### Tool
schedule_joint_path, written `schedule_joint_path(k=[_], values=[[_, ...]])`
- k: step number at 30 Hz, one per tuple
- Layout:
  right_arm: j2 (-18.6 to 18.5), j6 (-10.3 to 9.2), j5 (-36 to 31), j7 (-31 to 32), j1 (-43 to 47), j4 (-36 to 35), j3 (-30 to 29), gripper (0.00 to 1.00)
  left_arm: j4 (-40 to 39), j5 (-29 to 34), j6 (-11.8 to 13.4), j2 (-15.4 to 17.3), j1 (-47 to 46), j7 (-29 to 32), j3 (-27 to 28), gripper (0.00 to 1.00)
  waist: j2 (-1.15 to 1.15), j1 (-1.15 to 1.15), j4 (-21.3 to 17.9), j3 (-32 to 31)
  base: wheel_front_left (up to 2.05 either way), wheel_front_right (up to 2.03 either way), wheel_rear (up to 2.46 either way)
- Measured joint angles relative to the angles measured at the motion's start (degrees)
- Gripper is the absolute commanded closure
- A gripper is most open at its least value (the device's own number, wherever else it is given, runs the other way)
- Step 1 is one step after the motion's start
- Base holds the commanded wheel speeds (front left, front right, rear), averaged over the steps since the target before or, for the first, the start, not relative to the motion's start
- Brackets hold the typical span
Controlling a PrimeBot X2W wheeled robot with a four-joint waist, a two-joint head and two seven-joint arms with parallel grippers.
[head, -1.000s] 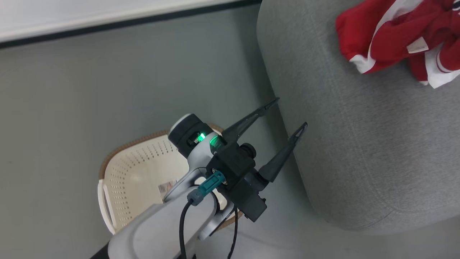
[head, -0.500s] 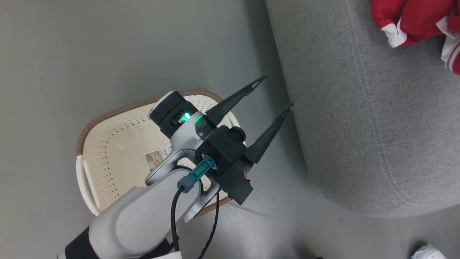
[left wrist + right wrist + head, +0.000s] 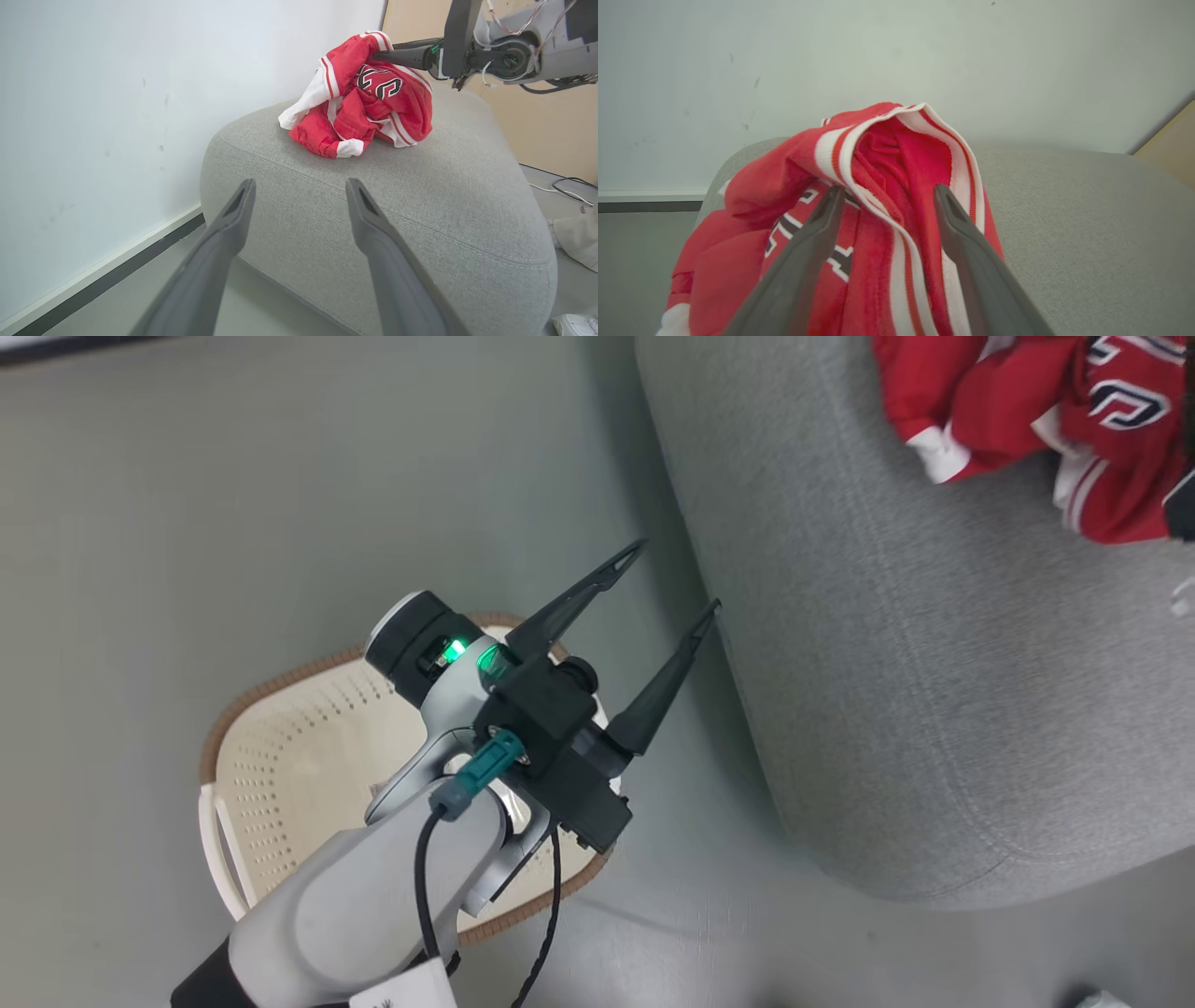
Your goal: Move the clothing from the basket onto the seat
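My left claw (image 3: 678, 574) hangs wide open and empty above the basket (image 3: 280, 756), beside the edge of the seat (image 3: 934, 663). My right claw (image 3: 888, 188) gapes around a striped fold of the clothing (image 3: 980, 392).

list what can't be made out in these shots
- Head view: the left arm covers part of the basket floor.
- Left wrist view: folds hide most of the lettering, and the clothing is too bunched to count garments.
- Right wrist view: the right gripper has its jaws apart around a striped fold; contact is unclear.
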Motion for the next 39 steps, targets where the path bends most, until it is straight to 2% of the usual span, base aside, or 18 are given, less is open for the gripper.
schedule_joint_path(k=[12, 23, 29, 39], values=[[0.90, 0.47, -1.41, -1.05, 7.69, -2.07, 1.60, 0.00, 4.44, -3.91, 2.13, -0.68, 4.91, -1.68, 5.79, 0.00, -0.01, -0.01, 0.21, -8.77, 0.00, 0.00, 0.00], [4.38, 0.38, -1.19, -1.12, 17.81, -7.62, 1.70, 0.00, 8.45, -7.67, 3.59, 0.02, 13.64, -2.07, 13.02, 0.00, -0.02, -0.01, 4.45, -18.14, 0.00, 0.00, 0.00], [7.91, -0.60, -0.09, -1.12, 25.19, -12.06, 1.81, 0.00, 8.53, -8.94, 4.11, 1.58, 21.71, -2.08, 18.14, 0.00, -0.02, -0.01, 7.60, -22.89, 0.00, 0.00, 0.00], [11.84, -4.16, 0.20, -1.12, 38.30, -21.71, 2.43, 0.00, 2.61, -9.24, 4.58, 3.94, 37.54, -2.08, 29.14, 0.00, -0.01, -0.01, 12.42, -30.36, 0.00, 0.00, 0.00]])
